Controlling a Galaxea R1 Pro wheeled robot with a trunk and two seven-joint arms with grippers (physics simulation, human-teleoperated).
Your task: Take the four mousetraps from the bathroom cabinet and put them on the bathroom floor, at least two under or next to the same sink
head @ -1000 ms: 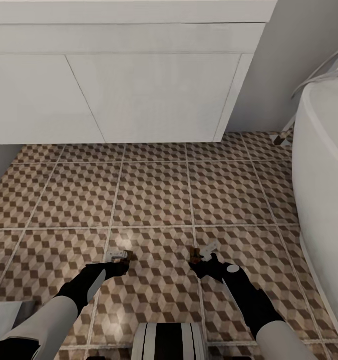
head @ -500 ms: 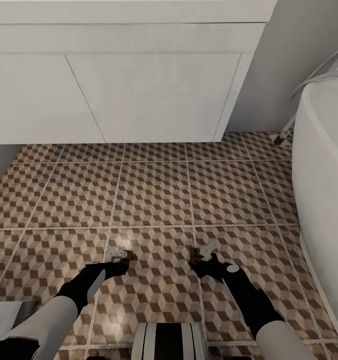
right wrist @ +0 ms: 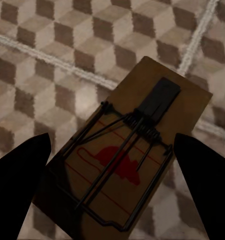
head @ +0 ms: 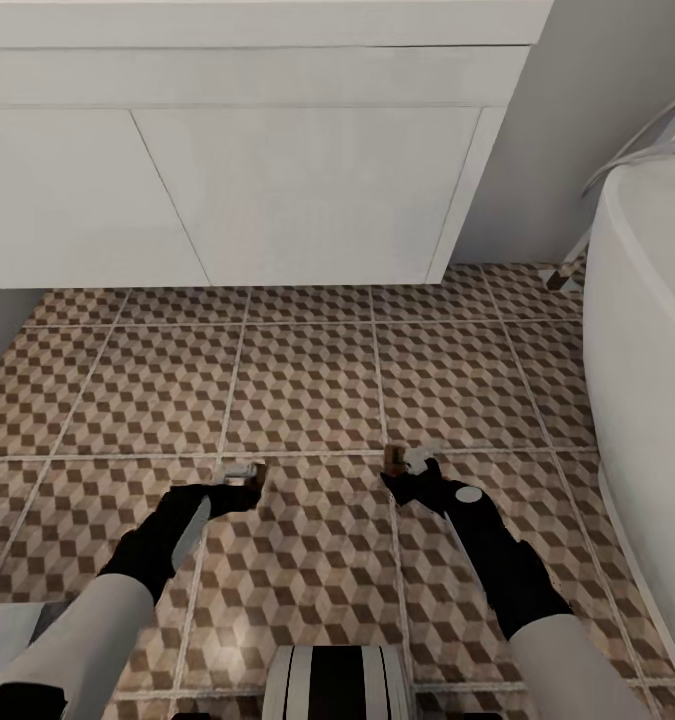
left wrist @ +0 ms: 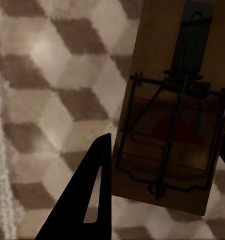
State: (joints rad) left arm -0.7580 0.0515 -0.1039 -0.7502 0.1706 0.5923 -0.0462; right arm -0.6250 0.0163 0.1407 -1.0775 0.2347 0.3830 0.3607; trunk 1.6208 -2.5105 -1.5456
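A mousetrap [left wrist: 167, 120] is clamped in the left gripper [head: 239, 483], another mousetrap [right wrist: 125, 160] in the right gripper [head: 405, 470], low centre; released high, either could be bounced away from the sink [head: 277, 190]

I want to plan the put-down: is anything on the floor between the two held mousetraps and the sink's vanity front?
Nothing visible. In the head view, bare bathroom floor runs from the left gripper and right gripper, each holding a mousetrap, up to the sink. The bathtub stands off to the right.
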